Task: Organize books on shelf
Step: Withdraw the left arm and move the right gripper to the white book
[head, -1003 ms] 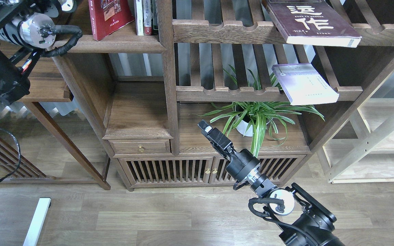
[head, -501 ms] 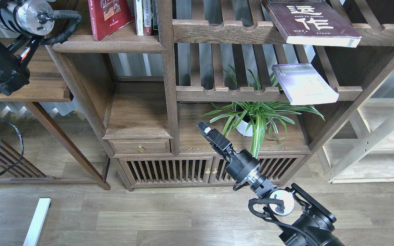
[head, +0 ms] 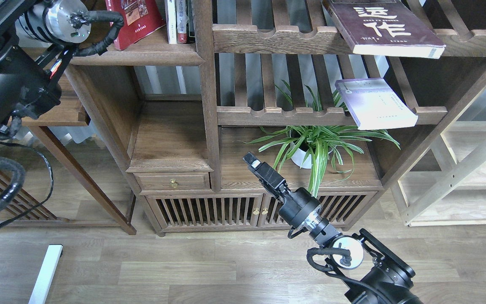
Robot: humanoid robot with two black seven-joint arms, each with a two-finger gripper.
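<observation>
Left arm swinging right since earlier frame, its gripper out of view | right gripper [head: 252, 161] idling low, finger gap unreadable | red book [head: 135, 19] sitting on shelf [head: 141, 55] | lavender book [head: 376, 103], maroon book [head: 384, 27] lying on slatted shelves, remaining

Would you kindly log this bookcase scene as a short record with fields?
red book: leaning on the solid shelf, upper left
upright books beside it: white and red spines
maroon book: flat on the top slatted shelf, overhanging its front rail
lavender book: on the lower slatted shelf, also overhanging
potted plant: below the slats
right gripper: in front of the cabinet, holding nothing
left gripper: out of view
</observation>
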